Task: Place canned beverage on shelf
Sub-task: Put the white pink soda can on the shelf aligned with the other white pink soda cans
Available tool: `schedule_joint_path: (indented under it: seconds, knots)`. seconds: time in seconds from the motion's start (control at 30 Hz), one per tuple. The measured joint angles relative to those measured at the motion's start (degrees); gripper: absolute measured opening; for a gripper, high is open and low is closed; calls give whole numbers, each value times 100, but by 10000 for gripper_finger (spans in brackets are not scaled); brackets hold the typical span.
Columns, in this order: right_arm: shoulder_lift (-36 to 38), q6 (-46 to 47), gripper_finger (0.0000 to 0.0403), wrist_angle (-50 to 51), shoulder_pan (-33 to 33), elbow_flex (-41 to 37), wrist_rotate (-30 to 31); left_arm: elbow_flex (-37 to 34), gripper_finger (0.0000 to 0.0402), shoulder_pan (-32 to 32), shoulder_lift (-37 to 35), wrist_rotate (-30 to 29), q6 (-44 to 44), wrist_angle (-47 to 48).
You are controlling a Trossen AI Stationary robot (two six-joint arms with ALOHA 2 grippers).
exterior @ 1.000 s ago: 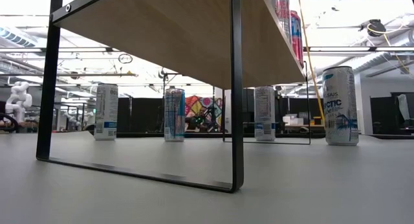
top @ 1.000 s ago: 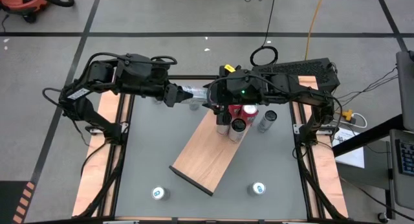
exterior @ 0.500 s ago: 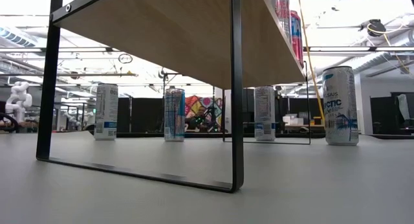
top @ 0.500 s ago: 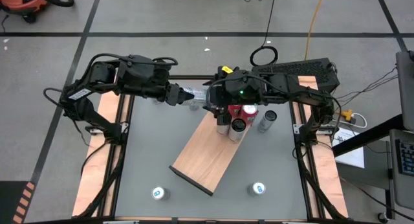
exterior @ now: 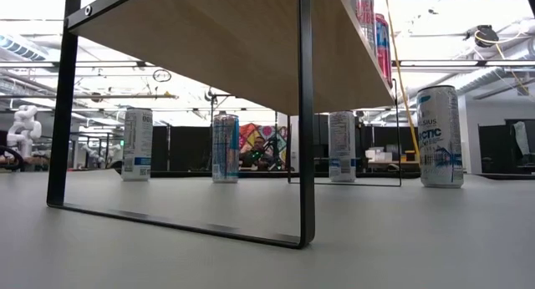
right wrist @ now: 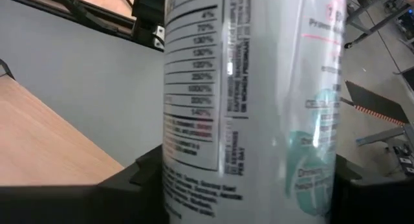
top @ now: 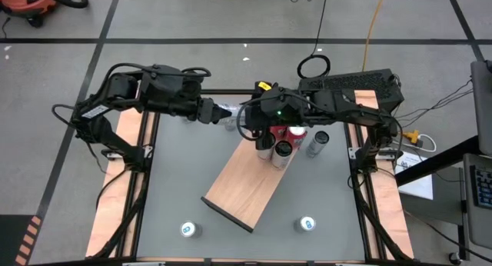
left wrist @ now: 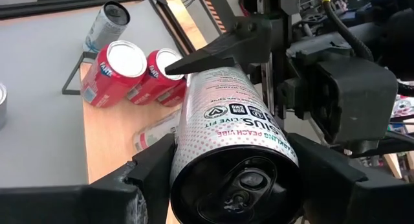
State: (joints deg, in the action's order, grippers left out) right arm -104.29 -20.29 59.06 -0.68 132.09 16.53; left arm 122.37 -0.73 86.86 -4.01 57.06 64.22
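Since a second ago the right gripper (top: pixel 244 121) has shifted slightly toward the left arm, closing in on the white can (top: pixel 224 113) held horizontally between the two arms, above the far end of the tabletop (top: pixel 177 181). The left gripper (top: pixel 207 112) has stayed put; its fingers (left wrist: pixel 152 166) pinch the can at its top end. In the left wrist view a right finger (left wrist: pixel 220 52) lies along the can's other end; in the right wrist view the can fills the gap between that gripper's fingers, which look closed on it.

Judgement: a handover, left to right, is in hand. Both grippers appear to hold the can at once.

The shelf (top: pixel 246 185) lies diagonally below, with red cans (top: pixel 286 134) and others standing at its far end. Can not yet on shelf.
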Motion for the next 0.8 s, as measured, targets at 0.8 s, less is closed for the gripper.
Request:
schedule_joint_path:
  seconds: [0.8]
  knots:
    - [31,170,223,-106,-45,11,14,0,328,-83,0,-374,-866,-589]
